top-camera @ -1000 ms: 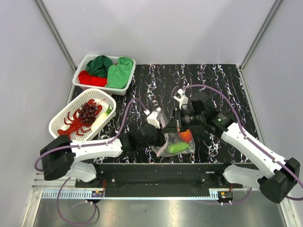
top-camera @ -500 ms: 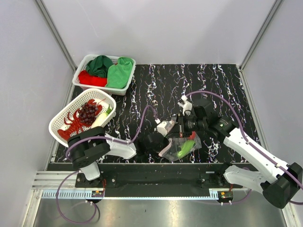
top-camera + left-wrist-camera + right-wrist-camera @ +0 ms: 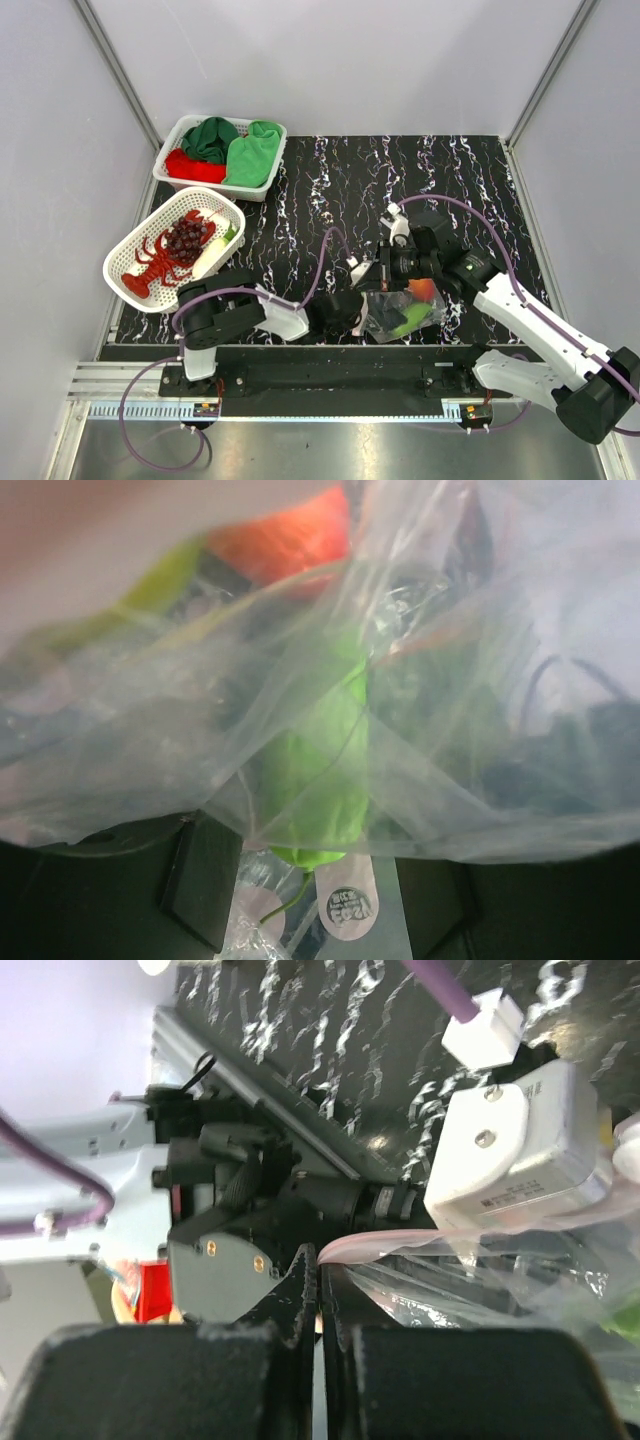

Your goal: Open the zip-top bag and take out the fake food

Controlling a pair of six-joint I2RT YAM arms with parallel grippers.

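The bag [image 3: 400,318] lay between the grippers; the right gripper [image 3: 318,1260] pinched its far zip strip [image 3: 372,1241], jaws closed; the left gripper [image 3: 356,308] touched its left side, grip unclear; food [image 3: 318,770] sat inside.

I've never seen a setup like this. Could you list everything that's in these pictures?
zip-top bag: one, clear with a pink strip, near table edge, between the hands
green toy: one, bright green, inside the bag
orange-red fruit: one, inside the bag
front basket: one, white, left side of the table
lobster: one, red, in the front basket
grapes: one bunch, dark purple, in the front basket
radish: one, white, in the front basket
back basket: one, white, far left
cloths: three, two green and one red, in the back basket
table: one, black with white marbling
left hand: one, black, at the bag's left edge; grip unclear
right hand: one, black, pinching the pink strip
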